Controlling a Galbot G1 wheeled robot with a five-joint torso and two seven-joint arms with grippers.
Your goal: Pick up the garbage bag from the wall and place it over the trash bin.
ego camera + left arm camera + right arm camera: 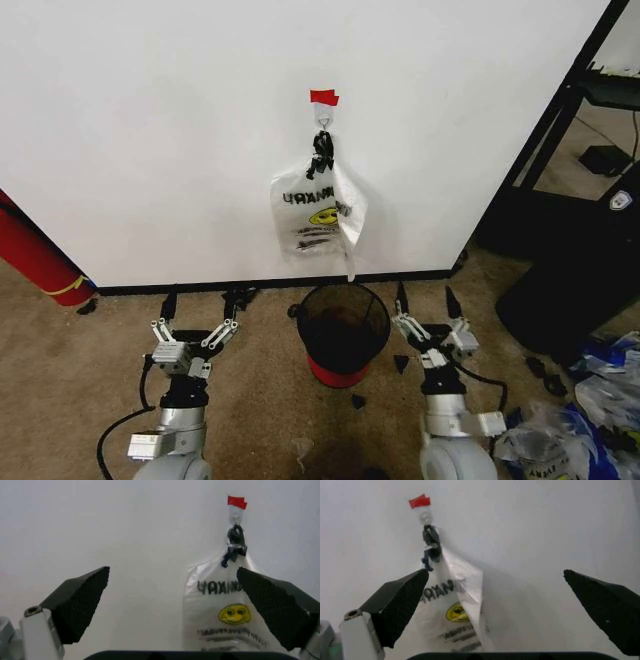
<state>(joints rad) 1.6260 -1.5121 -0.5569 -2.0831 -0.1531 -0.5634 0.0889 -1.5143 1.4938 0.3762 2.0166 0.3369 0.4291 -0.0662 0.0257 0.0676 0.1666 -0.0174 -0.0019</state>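
You see the garbage bag (318, 213) hanging by its knotted handles from a small hook (323, 115) on the wall (150, 130), under a red tape mark (323, 97). The trash bin (344, 330) stands on the carpet right below it. Your left gripper (196, 333) and right gripper (434, 329) sit low on either side of the bin, jaws spread apart, holding nothing.

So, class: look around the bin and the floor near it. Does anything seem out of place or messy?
Yes. Small dark scraps litter the carpet beside the trash bin, and a loose pile of plastic bags sprawls on the floor at the robot's right. The garbage bag hangs on its hook.
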